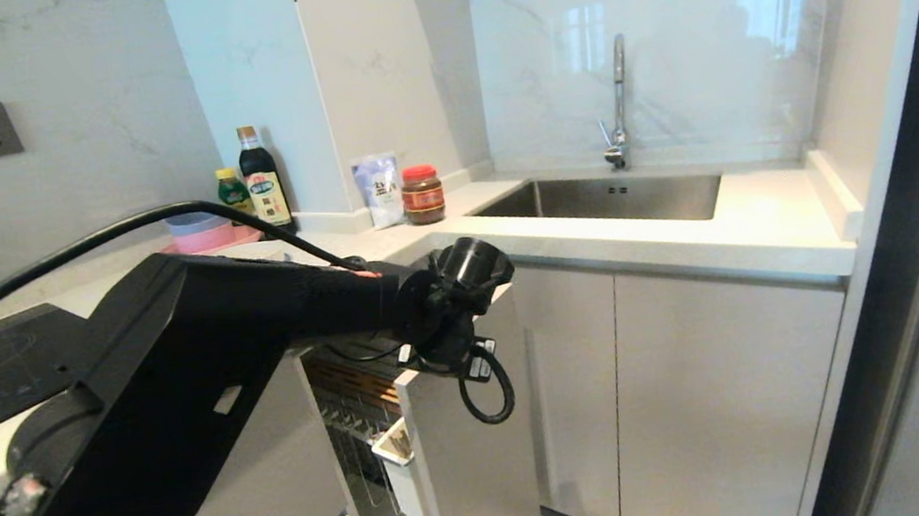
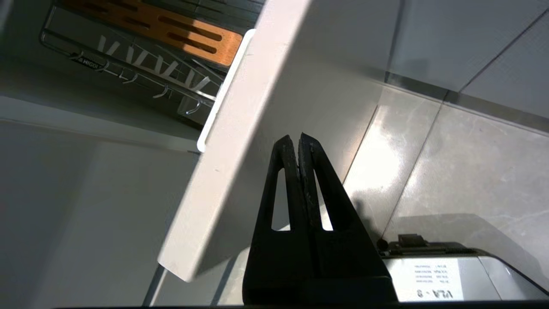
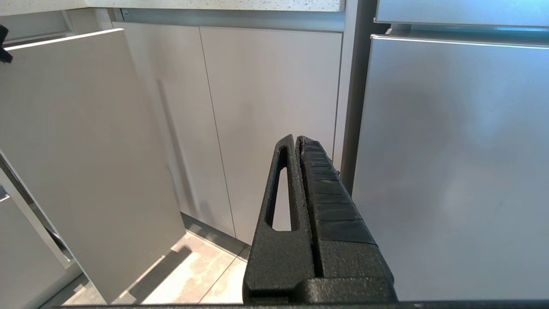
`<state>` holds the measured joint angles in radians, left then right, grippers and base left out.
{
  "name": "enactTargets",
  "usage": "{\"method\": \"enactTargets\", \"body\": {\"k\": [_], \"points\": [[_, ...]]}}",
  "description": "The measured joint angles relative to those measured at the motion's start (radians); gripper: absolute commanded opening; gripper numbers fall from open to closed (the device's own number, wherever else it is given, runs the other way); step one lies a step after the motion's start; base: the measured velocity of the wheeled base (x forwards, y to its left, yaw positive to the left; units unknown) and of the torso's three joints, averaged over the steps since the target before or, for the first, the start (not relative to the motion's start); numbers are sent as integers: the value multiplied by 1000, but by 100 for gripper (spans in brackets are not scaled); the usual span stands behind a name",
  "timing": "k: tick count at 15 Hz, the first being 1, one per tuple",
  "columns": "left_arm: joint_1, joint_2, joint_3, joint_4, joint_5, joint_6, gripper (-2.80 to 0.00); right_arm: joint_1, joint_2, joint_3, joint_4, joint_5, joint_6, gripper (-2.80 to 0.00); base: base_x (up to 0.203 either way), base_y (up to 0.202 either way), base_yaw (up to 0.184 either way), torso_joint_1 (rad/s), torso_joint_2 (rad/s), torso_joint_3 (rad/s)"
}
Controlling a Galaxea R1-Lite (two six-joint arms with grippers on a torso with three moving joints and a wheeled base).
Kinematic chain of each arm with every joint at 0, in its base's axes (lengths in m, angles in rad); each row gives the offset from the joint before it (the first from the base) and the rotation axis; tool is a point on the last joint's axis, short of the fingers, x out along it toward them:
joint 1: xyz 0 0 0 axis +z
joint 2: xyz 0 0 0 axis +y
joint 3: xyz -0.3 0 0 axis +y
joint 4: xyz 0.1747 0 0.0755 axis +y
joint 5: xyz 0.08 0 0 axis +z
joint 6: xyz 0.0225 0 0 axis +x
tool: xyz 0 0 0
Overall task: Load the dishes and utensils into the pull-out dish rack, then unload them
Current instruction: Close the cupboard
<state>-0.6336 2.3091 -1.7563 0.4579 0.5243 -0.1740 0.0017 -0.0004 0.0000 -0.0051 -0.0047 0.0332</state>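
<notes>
left end effector (image 2: 299, 141) is pressed together, empty, poised just outside the grey door front of the pull-out dish rack (image 2: 141, 56), likely pushing it back in; no dishes show inside. right end effector (image 3: 298, 143), also together, hangs parked.

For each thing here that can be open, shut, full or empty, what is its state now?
pull-out dish rack: pulled out partway, no dishes visible on it
grey door front: standing out from the cabinets
white plastic caddy: in the rack, contents unclear
left gripper: shut, empty, by the door front
right gripper: shut, empty, parked
sink: looks empty
</notes>
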Motion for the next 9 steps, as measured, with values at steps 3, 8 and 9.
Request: {"method": "enactTargets", "body": {"k": [3,8,9], "points": [[38,5,-15,0,0,15,-280,0,0,0,1,0,0,-280,0,0,0,0,0,0],[107,28,-55,0,-2,31,-280,0,0,0,0,0,0,-280,0,0,0,0,0,0],[120,35,-66,0,1,32,-280,0,0,0,1,0,0,-280,0,0,0,0,0,0]]}}
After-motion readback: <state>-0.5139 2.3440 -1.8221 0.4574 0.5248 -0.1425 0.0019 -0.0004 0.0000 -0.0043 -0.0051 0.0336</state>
